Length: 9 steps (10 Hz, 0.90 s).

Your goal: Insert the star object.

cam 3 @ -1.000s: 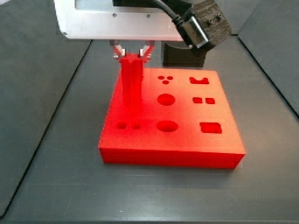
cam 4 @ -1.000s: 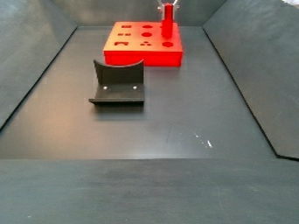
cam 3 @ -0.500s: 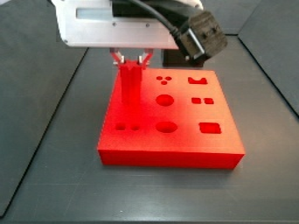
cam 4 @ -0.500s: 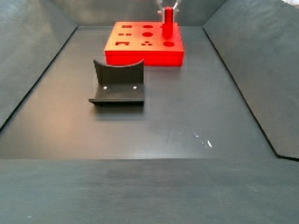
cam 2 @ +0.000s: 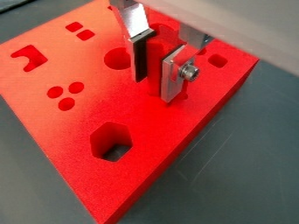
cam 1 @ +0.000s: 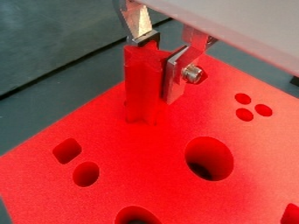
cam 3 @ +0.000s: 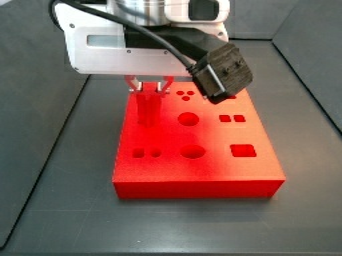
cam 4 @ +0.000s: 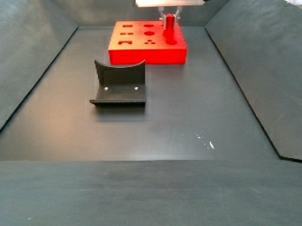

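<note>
The star object (cam 3: 144,106) is a slim bright red peg standing upright in the far left part of the flat red block (cam 3: 201,172); its lower part is sunk into a hole. My gripper (cam 3: 147,90) is straight above it, shut on its top end. In both wrist views the silver fingers (cam 1: 176,70) (cam 2: 176,75) press the star object (cam 1: 140,87) (cam 2: 158,63) from two sides, just above the block (cam 1: 128,166) (cam 2: 176,131). In a side view the star object (cam 4: 170,30) rises from the block (cam 4: 136,56) under the gripper (cam 4: 171,12).
The dark fixture (cam 4: 118,84) stands on the dark floor in front of the block. Dark walls slope up round the floor. The block has several other shaped holes, round (cam 1: 208,157) and hexagonal (cam 2: 114,144).
My gripper has moved down with the star object. The peg stands much lower above the block than before, its lower part now inside the hole.
</note>
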Motion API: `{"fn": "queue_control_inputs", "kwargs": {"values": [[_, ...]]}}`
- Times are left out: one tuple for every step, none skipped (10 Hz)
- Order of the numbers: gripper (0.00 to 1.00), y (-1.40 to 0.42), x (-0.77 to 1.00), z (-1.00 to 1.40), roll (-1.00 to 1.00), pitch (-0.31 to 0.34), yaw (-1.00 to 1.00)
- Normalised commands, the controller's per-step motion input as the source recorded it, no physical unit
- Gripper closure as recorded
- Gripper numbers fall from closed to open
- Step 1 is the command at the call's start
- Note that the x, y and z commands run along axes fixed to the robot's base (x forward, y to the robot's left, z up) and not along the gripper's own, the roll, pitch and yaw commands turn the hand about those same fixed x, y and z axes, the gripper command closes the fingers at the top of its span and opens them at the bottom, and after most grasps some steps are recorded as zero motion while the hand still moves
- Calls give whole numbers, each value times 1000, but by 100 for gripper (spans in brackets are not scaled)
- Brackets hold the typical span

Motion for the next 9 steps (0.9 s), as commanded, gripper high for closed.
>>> {"fn": "queue_control_inputs", "kwargs": {"values": [[100, 194, 163, -711, 223, 70, -511], [100, 229, 246, -746, 190, 76, -629], [100, 9, 0, -720, 107, 151, -449], [100, 0, -197, -657, 6, 0, -326], [100, -6, 0, -137, 50, 0, 11], [100, -37, -209, -529, 324, 46, 389], [100, 0, -240, -440, 353, 63, 697], [100, 0, -157, -466, 339, 64, 577], [100, 0, 0, 0, 0, 0, 0]]}}
